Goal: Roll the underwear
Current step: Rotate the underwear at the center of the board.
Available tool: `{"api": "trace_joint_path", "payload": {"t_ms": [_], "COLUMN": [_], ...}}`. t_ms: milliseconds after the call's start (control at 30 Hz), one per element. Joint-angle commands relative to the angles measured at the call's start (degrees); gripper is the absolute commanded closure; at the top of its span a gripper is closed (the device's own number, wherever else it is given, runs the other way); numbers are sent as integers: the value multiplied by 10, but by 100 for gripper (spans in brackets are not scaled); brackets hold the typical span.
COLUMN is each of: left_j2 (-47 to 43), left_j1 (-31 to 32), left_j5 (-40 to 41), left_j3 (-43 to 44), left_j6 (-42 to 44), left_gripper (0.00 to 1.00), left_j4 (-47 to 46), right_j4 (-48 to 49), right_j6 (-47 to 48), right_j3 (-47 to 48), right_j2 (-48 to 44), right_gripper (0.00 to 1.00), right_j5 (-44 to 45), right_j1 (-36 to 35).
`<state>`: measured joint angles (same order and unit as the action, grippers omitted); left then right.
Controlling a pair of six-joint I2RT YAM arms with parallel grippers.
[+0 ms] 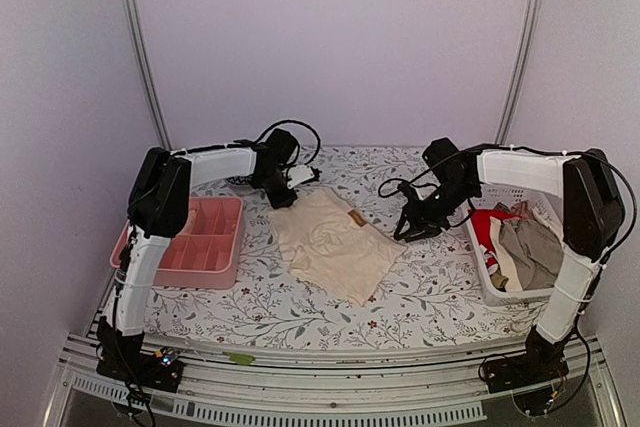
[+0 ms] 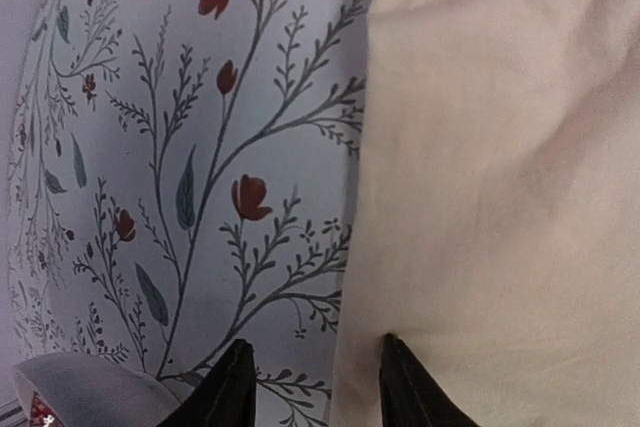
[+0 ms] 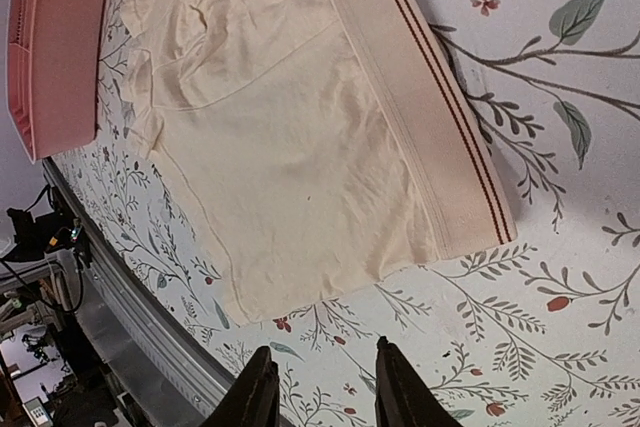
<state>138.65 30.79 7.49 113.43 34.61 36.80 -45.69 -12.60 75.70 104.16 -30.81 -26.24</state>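
Observation:
A cream pair of underwear (image 1: 335, 243) lies spread flat on the floral cloth in the middle of the table, its waistband with a tan label toward the right. My left gripper (image 1: 283, 194) is open at its far left corner; in the left wrist view (image 2: 312, 372) one fingertip is over the cream cloth (image 2: 500, 167) and the other over the floral cloth. My right gripper (image 1: 410, 227) is open and empty just right of the waistband; in the right wrist view (image 3: 318, 377) it hangs over bare cloth beside the underwear (image 3: 290, 137).
A pink divided tray (image 1: 195, 242) stands at the left, also in the right wrist view (image 3: 60, 47). A white basket (image 1: 487, 277) with several crumpled garments, red, beige and grey, stands at the right. The table's metal front rail (image 1: 320, 372) runs along the near edge.

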Motion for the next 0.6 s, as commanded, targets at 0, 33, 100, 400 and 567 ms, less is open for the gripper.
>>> {"api": "trace_joint_path", "payload": {"t_ms": [0, 33, 100, 400, 567], "left_j2": [-15, -28, -54, -150, -189], "left_j1": [5, 7, 8, 6, 2], "left_j5": [-17, -33, -65, -137, -144], "left_j3": [43, 39, 26, -74, -136], "left_j6": [11, 7, -3, -51, -58], "left_gripper": [54, 52, 50, 47, 47], "left_j4": [15, 16, 23, 42, 42], "right_j4": [16, 20, 30, 34, 19], "right_j6": [9, 9, 11, 26, 46], "right_j3": [31, 38, 53, 80, 29], "right_j2": [35, 44, 67, 161, 158], "right_gripper": [69, 70, 73, 87, 92], "right_j5": [-26, -29, -33, -13, -5], "right_j1": [-14, -21, -37, -75, -117]}}
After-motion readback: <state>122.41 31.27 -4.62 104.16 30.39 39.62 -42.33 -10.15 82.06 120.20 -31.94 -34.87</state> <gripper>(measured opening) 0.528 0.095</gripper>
